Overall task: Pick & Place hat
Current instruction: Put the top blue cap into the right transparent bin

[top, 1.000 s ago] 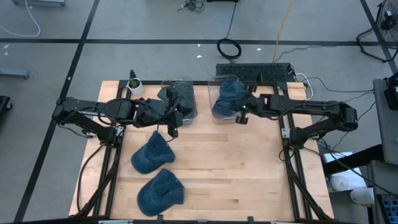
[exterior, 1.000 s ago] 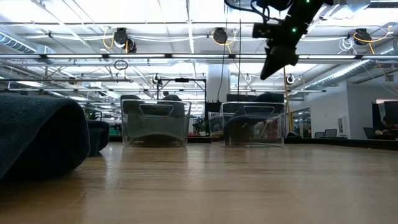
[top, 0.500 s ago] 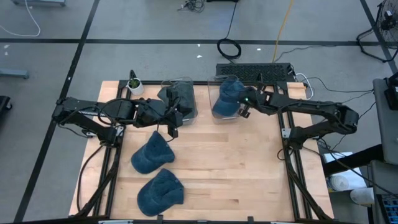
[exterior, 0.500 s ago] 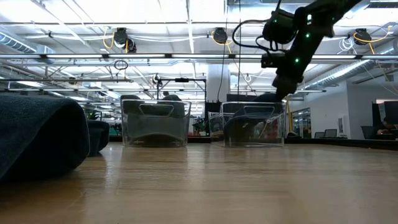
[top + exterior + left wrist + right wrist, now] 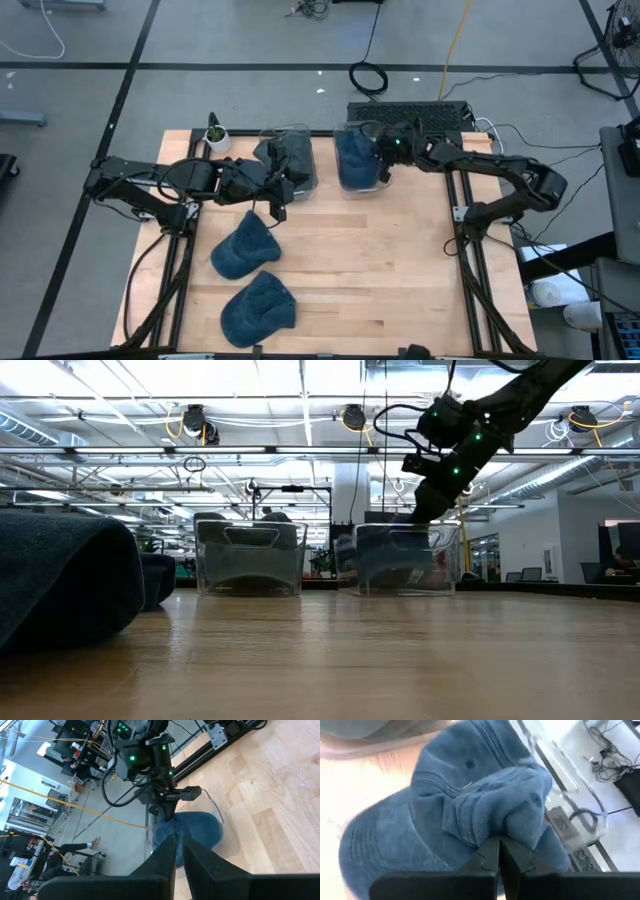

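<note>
Hat first: seen from above, we find a blue cap sitting in the clear bin at the upper centre of the frame, with the right tool pressed against its right edge. We judge the arm reaches that far back so the cap goes down inside the bin walls rather than draping over the rim. The left tool waits left of centre, just below a second clear bin that already holds a dark hat. Two more blue hats lie on the worktop, one at and another at, in the lower left.

From worktop height, the right tool comes down from the upper right onto the top of the right-hand bin, where blue cloth shows through the wall. A dark hat brim fills the left foreground.

Past the left wrist's own fingers, which stand narrow with nothing visibly between them, we see the other arm's tool over the blue cap.

At the right wrist, the fingers are shut on nothing, their tips pressing against the cap's cloth; we judge they push so the cap, already let go, settles down into the bin.
</note>
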